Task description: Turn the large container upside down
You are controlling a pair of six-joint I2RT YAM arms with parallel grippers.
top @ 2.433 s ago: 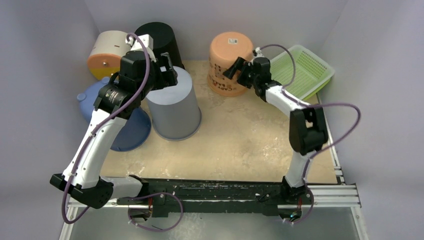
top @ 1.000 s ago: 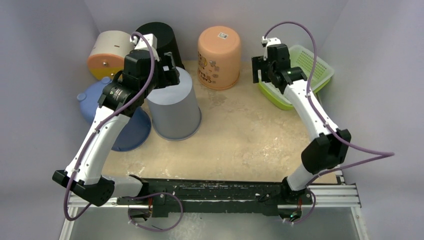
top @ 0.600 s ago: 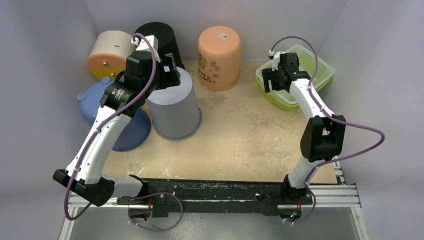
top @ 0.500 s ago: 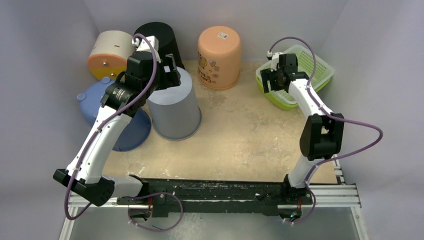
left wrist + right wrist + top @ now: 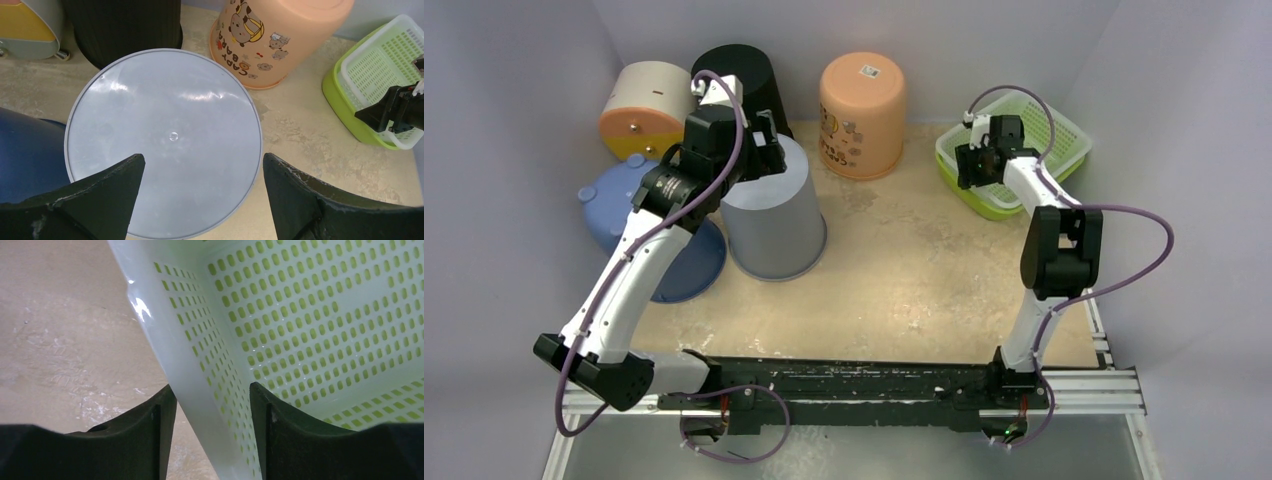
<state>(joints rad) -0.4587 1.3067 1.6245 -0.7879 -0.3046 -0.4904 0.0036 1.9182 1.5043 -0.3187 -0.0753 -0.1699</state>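
At the far right corner of the table stands the green basket, mouth up, close to the right wall. It is the only container here with its mouth up, so I take it as the one to turn. The right gripper is at its near-left rim. In the right wrist view its jaws stand apart with the perforated wall between them, and they are not closed on it, so it holds nothing.

Several things could go wrong. The wall is thin and full of holes, so a pinch on one side may bend it and the basket may slip while tipping. In the left wrist view the basket looks like a pale one nested in a darker lime one. I cannot be sure, but if so, only the inner one may lift out. The side wall is also near and could block the swing.

The basket appears empty inside. The left gripper hangs wide open above the flat bottom of the grey bin and holds nothing. This bin, the orange bucket and the black bin stand mouth down, so their insides are hidden. A beige container lies on its side, and a blue basin sits partly under the left arm.
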